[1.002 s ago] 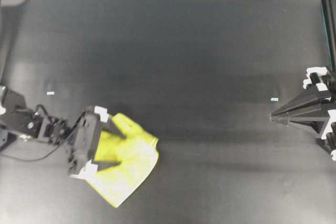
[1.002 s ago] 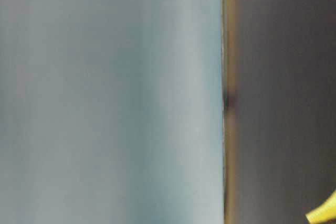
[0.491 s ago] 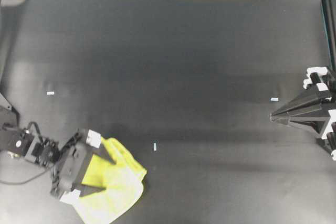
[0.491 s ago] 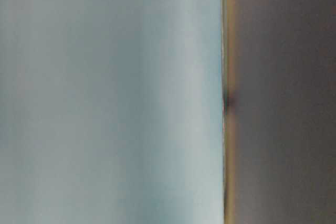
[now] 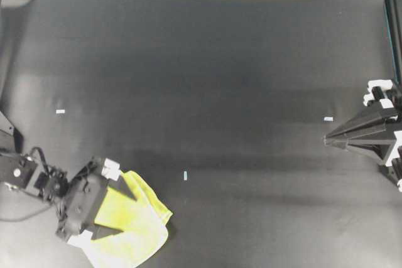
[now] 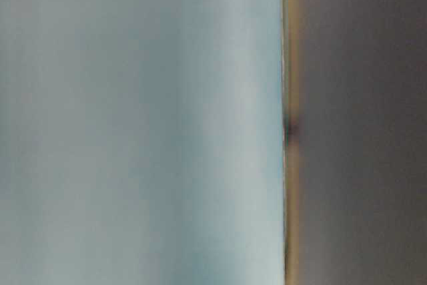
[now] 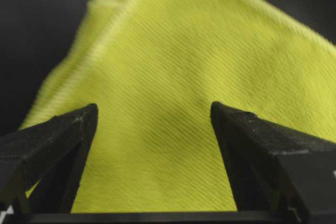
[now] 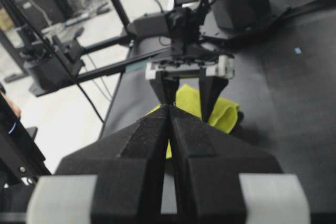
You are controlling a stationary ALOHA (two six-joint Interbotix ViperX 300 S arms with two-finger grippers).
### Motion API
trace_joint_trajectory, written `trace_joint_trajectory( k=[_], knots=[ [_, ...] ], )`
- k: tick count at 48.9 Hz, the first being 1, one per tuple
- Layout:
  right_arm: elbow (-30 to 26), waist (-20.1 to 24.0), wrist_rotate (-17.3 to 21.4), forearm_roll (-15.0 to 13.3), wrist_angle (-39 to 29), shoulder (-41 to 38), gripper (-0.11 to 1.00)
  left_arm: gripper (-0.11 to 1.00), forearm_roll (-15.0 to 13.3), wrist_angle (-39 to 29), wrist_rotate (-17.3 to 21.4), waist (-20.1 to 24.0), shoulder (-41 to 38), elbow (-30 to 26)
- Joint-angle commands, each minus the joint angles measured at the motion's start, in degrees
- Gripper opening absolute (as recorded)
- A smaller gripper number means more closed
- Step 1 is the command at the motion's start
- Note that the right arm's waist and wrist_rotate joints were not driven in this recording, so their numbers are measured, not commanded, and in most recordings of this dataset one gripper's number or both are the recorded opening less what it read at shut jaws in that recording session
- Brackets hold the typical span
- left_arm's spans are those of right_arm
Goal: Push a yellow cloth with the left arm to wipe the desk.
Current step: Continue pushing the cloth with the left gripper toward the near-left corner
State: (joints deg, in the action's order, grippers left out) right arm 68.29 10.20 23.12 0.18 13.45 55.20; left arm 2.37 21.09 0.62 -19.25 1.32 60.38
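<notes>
The cloth (image 5: 129,230) has slid nearer and left under the left gripper (image 5: 129,214) (fingers spread wide); keep pressing flat.

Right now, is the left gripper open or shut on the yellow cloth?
Open. The left gripper has its two fingers spread apart, resting on the yellow cloth, with cloth showing between them, not pinched.

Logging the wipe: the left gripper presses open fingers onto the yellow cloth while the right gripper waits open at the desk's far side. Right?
Not quite: the right gripper is shut, fingertips touching, per the right wrist view. The left gripper does straddle the yellow cloth, open.
</notes>
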Motion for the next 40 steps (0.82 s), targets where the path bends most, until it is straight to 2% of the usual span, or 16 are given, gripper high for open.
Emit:
trace_joint_trajectory(
  k=[1, 10, 19, 40],
  knots=[
    [-0.44, 0.0, 0.0, 0.0, 0.62, -0.18, 0.0, 0.84, 0.18, -0.62, 0.79, 1.32, 4.13, -0.35],
    [-0.44, 0.0, 0.0, 0.09, 0.53, 0.0, 0.0, 0.84, 0.18, -7.56, 3.78, 2.37, 13.18, 0.09],
    [-0.44, 0.0, 0.09, 0.09, 0.35, 0.09, 0.0, 0.84, 0.18, -15.29, 4.22, 3.52, 23.64, 1.05],
    [0.26, 0.0, 0.09, 0.09, 0.26, 0.09, 0.0, 0.84, 0.18, -18.11, 3.96, 4.39, 43.95, 8.09]
  ],
)
